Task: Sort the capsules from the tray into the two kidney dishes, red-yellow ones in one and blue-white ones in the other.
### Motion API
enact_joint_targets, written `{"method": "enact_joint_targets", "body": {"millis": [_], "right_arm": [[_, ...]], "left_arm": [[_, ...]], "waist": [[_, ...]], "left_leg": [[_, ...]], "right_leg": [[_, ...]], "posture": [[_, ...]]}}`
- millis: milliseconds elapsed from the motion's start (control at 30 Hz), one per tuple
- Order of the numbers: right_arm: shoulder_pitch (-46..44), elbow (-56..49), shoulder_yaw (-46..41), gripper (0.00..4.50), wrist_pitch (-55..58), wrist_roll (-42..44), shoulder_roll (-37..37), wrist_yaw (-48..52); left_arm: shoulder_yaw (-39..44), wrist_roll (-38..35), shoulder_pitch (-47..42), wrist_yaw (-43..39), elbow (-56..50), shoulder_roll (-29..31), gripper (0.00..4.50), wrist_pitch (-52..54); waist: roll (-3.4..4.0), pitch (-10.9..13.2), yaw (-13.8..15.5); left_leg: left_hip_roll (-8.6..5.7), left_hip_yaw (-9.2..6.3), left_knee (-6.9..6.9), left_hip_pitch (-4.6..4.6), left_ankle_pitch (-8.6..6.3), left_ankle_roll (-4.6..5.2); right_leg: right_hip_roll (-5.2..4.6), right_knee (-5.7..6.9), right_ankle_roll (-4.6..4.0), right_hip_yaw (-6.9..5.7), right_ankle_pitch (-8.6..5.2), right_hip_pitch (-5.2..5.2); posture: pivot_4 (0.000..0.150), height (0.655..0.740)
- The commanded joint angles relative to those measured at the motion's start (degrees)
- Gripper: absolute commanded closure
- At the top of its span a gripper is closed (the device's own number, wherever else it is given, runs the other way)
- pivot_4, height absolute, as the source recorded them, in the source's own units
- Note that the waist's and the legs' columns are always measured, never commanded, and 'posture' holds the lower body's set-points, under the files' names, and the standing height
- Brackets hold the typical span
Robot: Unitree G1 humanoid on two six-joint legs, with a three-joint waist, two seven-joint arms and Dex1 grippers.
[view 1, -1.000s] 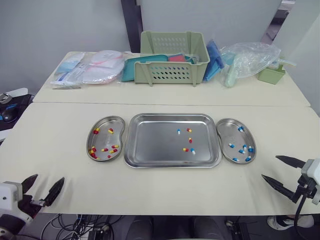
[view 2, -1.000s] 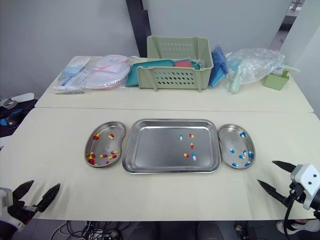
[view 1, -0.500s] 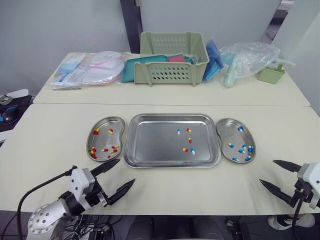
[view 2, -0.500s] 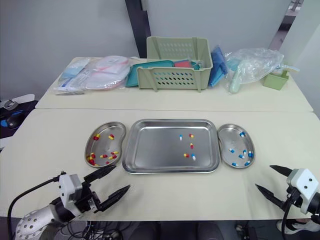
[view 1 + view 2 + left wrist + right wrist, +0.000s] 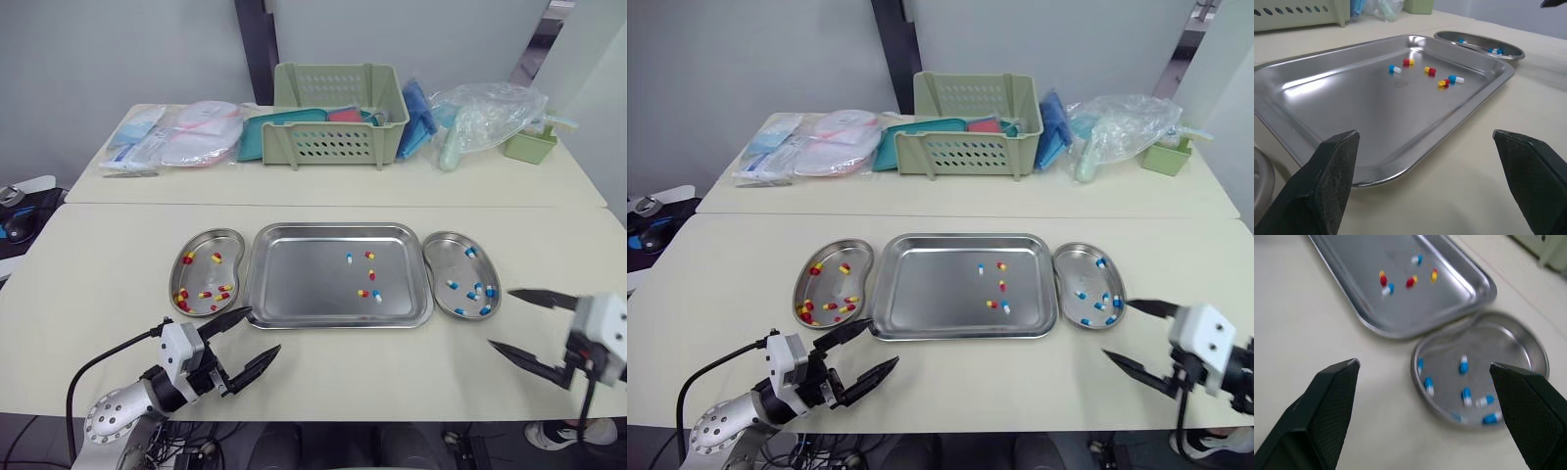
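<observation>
Steel tray at the middle of the counter, a kidney dish close against each short side. Five capsules on the tray's right half, in the same spots as half a second ago: three red-yellow capsules and two blue-white capsules, loosely clustered, none touching the rim. More red-yellow ones in the left kidney dish, more blue-white ones in the right kidney dish; both dishes unmoved.

Left end effector low over the counter, now edged a little further forward and inward than half a second ago — upper fingertip just short of the tray's near left corner. Released, fingers spread wide, nothing between them.

Right end effector shifted inward from the counter's right edge since the earlier frame — now just beside the near side of the right kidney dish. Also released, fingers wide apart and empty.
</observation>
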Motion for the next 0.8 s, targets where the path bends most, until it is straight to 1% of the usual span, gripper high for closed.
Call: {"method": "enact_joint_targets", "body": {"millis": [33, 100, 200, 300, 433, 533, 600, 800], "right_arm": [[-9.68, -5.51, 9.20, 0.05, 11.20, 1.73, 0.17, -8.33], [-19.52, -5.42, 16.94, 0.05, 19.30, 2.09, 3.56, -13.97], [-28.77, -3.73, 25.67, 0.05, 24.89, -0.94, 8.54, -18.84], [-33.23, -1.74, 32.09, 0.62, 28.12, -4.28, 11.92, -22.08], [-37.83, 1.65, 39.06, 2.03, 29.86, -9.05, 15.71, -24.75], [-41.52, 4.93, 42.28, 2.03, 32.26, -12.28, 19.00, -27.55], [-44.66, 9.25, 44.65, 2.03, 34.40, -15.05, 23.19, -31.01], [-48.73, 16.86, 46.29, 2.03, 36.88, -19.56, 30.03, -35.67]], "left_arm": [[-0.41, 0.17, -0.45, 0.02, -0.59, -0.07, 0.00, -0.87], [-0.72, 0.24, -0.73, 0.28, -1.01, -0.03, 0.00, -0.73], [-1.02, 0.42, -0.93, 0.47, -1.47, 0.04, 0.00, -0.70], [-1.10, 0.55, -0.99, 0.89, -1.69, 0.02, 0.00, -0.59], [-1.47, 0.80, -0.86, 1.51, -2.01, -0.04, 0.00, -0.57], [-1.79, 0.92, -1.21, 1.93, -1.89, -0.04, 0.00, -0.56], [-2.15, 1.20, -1.72, 2.29, -1.77, -0.16, 0.00, -0.42], [-2.90, 1.45, -2.14, 2.94, -2.07, -0.15, 0.00, -0.23]], "waist": [[-0.02, 0.01, 0.03], [-0.06, 0.03, 0.04], [-0.07, 0.05, 0.13], [-0.09, 0.06, 0.50], [-0.08, 0.06, 0.22], [-0.07, 0.06, 0.07], [-0.07, 0.06, -0.15], [-0.06, 0.07, -0.39]], "left_leg": [[0.00, -0.01, 0.02, 0.00, 0.00, 0.00], [0.00, -0.03, 0.02, -0.01, 0.01, -0.01], [-0.01, -0.11, 0.01, -0.08, 0.01, -0.01], [-0.03, -0.18, 0.00, -0.23, 0.00, -0.01], [-0.04, -0.17, 0.01, -0.26, 0.01, -0.01], [-0.03, -0.18, 0.01, -0.19, 0.01, -0.01], [-0.03, -0.17, 0.00, -0.17, 0.01, -0.01], [-0.03, -0.15, -0.01, -0.20, 0.01, 0.00]], "right_leg": [[0.00, 0.00, 0.00, 0.00, 0.00, -0.01], [0.00, 0.01, 0.00, 0.00, 0.00, -0.02], [0.00, -0.01, 0.00, -0.06, 0.00, -0.08], [-0.01, -0.10, 0.00, -0.11, 0.00, -0.16], [-0.03, -0.06, 0.00, -0.08, 0.00, -0.24], [-0.01, 0.03, 0.00, -0.07, 0.00, -0.25], [-0.01, 0.06, -0.01, -0.06, 0.00, -0.25], [-0.01, 0.02, -0.01, -0.03, 0.00, -0.30]], "posture": [[0.150, 0.7400], [0.150, 0.7400], [0.150, 0.7400], [0.150, 0.7400], [0.150, 0.7400], [0.150, 0.7400], [0.150, 0.7400], [0.150, 0.7400]]}}
